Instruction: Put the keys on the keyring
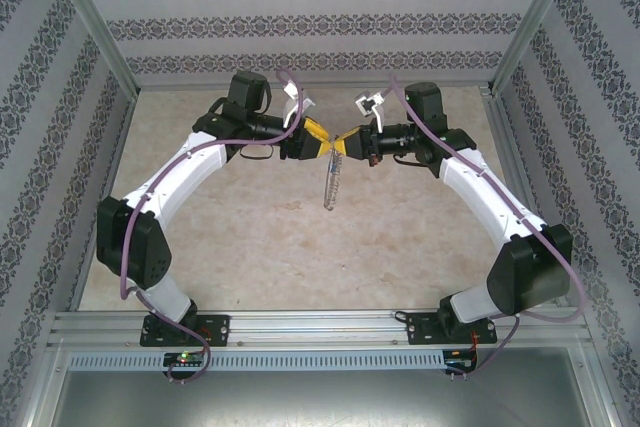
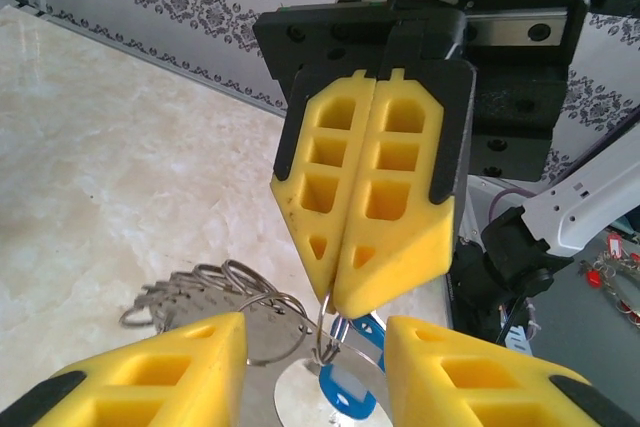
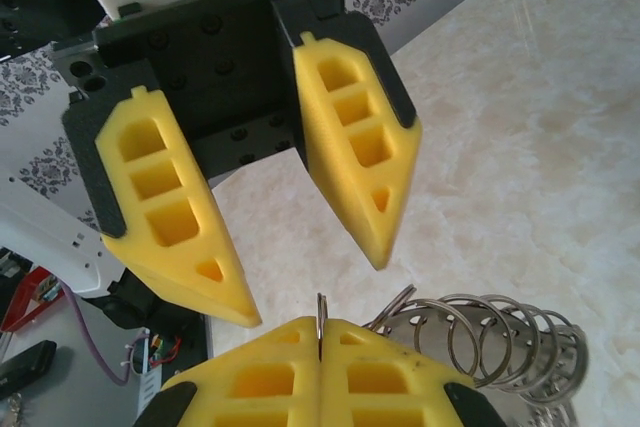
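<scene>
The keyring point(image 1: 330, 185), a floppy string of silvery rings, hangs above mid-table from where the two grippers meet. My right gripper point(image 3: 320, 325) is shut on one thin ring point(image 3: 320, 305); the remaining rings point(image 3: 490, 332) trail to the right along a pale perforated band. In the left wrist view the right gripper's closed fingers point(image 2: 385, 247) pinch that ring from above. The key point(image 2: 350, 385), with its blue plastic head, dangles just below on the ring. My left gripper point(image 2: 315, 347) stands open, one finger on each side of the ring and key, touching neither.
A pale marble-pattern tabletop point(image 1: 260, 237) lies below, enclosed by patterned walls point(image 1: 300, 22) and aluminium posts. A metal rail point(image 1: 320, 332) carrying the arm bases runs along the near edge. Both arms arch inward over the middle.
</scene>
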You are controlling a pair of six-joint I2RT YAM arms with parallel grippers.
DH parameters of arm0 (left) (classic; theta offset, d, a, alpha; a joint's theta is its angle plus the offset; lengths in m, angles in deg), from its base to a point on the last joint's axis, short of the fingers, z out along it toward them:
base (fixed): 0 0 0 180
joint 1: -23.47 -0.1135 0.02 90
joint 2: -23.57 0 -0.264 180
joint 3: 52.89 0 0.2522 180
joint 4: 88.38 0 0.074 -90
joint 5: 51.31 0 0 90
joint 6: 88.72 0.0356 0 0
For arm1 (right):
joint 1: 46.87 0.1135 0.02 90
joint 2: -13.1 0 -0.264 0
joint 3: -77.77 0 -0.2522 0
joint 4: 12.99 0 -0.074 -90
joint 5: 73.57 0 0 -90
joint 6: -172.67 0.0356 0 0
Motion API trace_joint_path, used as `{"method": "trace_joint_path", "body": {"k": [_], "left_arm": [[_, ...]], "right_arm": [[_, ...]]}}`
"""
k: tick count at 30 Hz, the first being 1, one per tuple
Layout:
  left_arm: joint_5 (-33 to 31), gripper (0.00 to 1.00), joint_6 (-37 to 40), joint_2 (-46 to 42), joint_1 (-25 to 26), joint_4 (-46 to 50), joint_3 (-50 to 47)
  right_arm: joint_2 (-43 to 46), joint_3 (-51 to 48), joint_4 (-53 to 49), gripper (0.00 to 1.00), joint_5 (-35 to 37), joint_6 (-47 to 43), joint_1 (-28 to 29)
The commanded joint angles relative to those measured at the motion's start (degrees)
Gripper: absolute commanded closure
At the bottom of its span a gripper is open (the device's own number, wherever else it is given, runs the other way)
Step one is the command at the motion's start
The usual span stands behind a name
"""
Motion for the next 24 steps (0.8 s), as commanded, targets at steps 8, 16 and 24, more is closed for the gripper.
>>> {"method": "trace_joint_path", "body": {"k": [8, 16, 24], "left_arm": [[3.4, 0.64, -0.3, 1.5, 0.4, 0.6, 1.8], [4.3, 0.71, -2.6, 2.0, 1.0, -2.3, 1.9], [4.4, 0.9, -2.6, 2.7, 1.8, -2.2, 2.1]], "right_arm": [[-0.4, 2.7, 3.1, 1.0, -1.5, 0.4, 1.0], [-1.2, 2.5, 3.4, 1.0, -1.4, 0.2, 1.0], [-1.4, 2.3, 3.8, 1.0, -1.1, 0.4, 0.9]]}}
